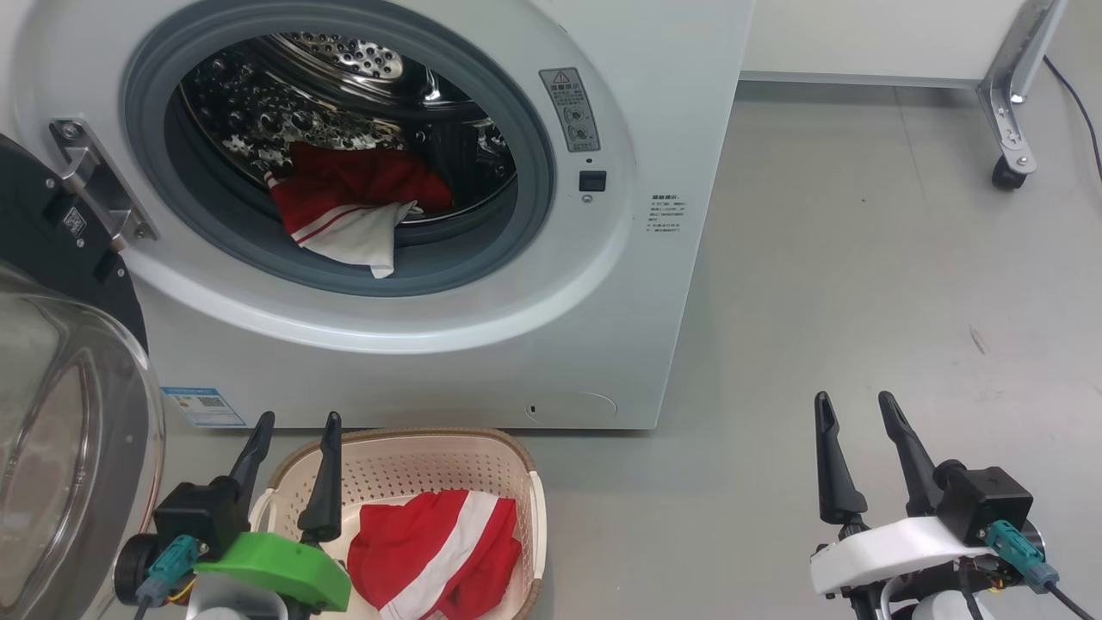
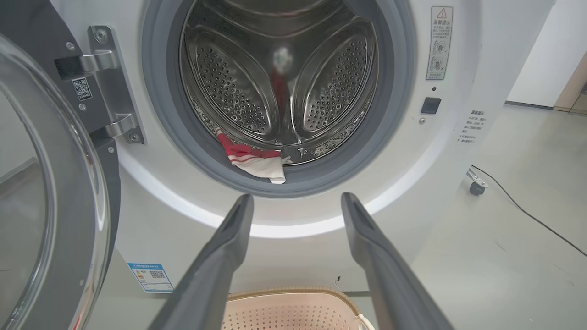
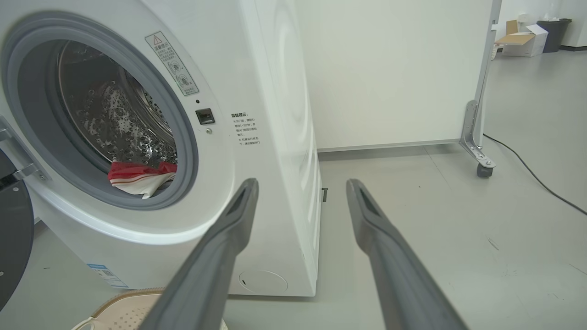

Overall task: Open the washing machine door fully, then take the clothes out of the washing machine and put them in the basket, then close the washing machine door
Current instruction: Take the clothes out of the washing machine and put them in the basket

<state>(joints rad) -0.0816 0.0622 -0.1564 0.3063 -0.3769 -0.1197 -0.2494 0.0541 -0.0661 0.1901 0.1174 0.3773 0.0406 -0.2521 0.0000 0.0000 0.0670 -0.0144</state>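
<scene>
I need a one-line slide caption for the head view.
Door open; first garment in the basket, second garment in the drum; left gripper and right gripper open, empty.

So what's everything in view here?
white front-loading washing machine: one, white, head view's upper left.
glossy black round door with glass porthole: one, black and clear, swung open at left.
red-and-white garment: one, draped over the grey gasket.
cream perforated plastic basket: one, cream, brown rim, on the grey floor before the machine.
red garment with white stripe: one, inside the basket.
blue label sticker: one, machine's lower left front.
white panel on a castor leg: one, behind right.
black cable: one, floor by the castor.
left gripper: one, dark fingers, open, near the basket's left rim.
right gripper: one, dark fingers, open, above floor, right.
</scene>
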